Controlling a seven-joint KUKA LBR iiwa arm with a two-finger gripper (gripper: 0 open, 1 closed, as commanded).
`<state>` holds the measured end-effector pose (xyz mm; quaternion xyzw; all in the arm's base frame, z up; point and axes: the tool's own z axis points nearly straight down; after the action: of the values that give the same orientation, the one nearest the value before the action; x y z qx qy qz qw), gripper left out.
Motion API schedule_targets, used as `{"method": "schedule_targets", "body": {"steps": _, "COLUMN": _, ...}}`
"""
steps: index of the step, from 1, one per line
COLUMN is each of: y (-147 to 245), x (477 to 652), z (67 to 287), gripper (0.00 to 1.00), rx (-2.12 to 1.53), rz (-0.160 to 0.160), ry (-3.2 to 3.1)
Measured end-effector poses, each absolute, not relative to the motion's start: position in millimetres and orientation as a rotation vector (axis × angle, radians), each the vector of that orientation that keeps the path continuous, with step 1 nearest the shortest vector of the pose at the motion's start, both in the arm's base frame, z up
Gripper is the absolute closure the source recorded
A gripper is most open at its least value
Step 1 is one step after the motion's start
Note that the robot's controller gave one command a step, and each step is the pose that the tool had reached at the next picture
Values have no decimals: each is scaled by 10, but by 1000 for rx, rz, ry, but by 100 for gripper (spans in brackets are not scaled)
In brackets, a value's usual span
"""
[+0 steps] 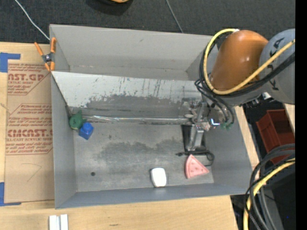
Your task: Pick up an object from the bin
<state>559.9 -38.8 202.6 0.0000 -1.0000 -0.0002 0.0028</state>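
You have the gripper [194, 151] low in the right half of the bin [120, 51], below the orange wrist cover [237, 59] of the arm that reaches in from the right. Its tip is right at the far corner of a pink triangular piece [195, 168], which lies flat on the floor near the front wall; you cannot tell whether the two touch. You cannot tell how far the gripper is open either, and you can see no thing in its grasp. Near the pink piece, to its left, lies a white rounded block [159, 177]. Well apart, by the left wall, a blue cube [86, 131] lies against a green lump [75, 122].
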Motion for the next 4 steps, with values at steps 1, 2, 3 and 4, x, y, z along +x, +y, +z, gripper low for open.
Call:
{"method": "schedule_targets", "body": {"steps": 1, "y": -388, "x": 5614, "z": 2074, "gripper": 0, "rx": 1, "rz": 1, "ry": -3144}}
{"method": "schedule_targets", "body": {"steps": 2, "y": -1031, "x": 5536, "z": 823, "gripper": 0, "rx": -815, "rz": 1, "ry": -3031}}
{"method": "schedule_targets", "body": {"steps": 3, "y": -1305, "x": 5632, "z": 1477, "gripper": 0, "rx": -123, "rz": 2, "ry": -3144}}
{"method": "schedule_targets", "body": {"steps": 4, "y": -1300, "x": 5326, "z": 1072, "gripper": 0, "rx": -1174, "rz": 1, "ry": -2913}}
